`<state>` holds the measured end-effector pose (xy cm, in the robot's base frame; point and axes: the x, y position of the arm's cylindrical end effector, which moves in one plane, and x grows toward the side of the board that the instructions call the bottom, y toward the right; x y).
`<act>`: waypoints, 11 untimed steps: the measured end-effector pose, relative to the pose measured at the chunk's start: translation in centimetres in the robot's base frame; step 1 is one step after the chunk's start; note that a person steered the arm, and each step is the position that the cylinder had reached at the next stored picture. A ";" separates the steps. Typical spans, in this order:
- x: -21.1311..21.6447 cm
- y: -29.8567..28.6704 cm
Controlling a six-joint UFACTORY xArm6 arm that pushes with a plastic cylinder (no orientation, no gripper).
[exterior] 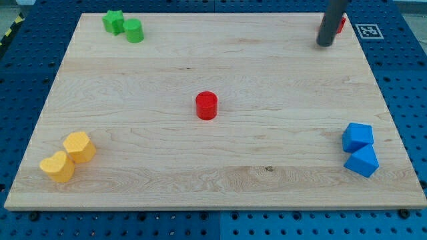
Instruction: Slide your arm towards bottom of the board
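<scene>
A straight, dark grey rod, round in section and smooth, with a matte finish. It ends in my tip, blunt and flat.

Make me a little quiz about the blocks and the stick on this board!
1. True or false: my tip touches the red cylinder in the board's middle.
2. Which pair sits at the view's bottom left? A) yellow blocks B) blue blocks C) green blocks
3. Fill in: a small red block peeks out from behind the ____, at the view's top right.

Key: 1 false, my tip is far off at the view's top right; 2 A; 3 rod.
</scene>
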<state>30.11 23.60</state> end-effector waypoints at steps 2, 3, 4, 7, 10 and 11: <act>5.4 0.3; 6.6 0.1; 10.6 -0.7; 17.9 -7.9; 28.9 -7.9; 27.2 -7.9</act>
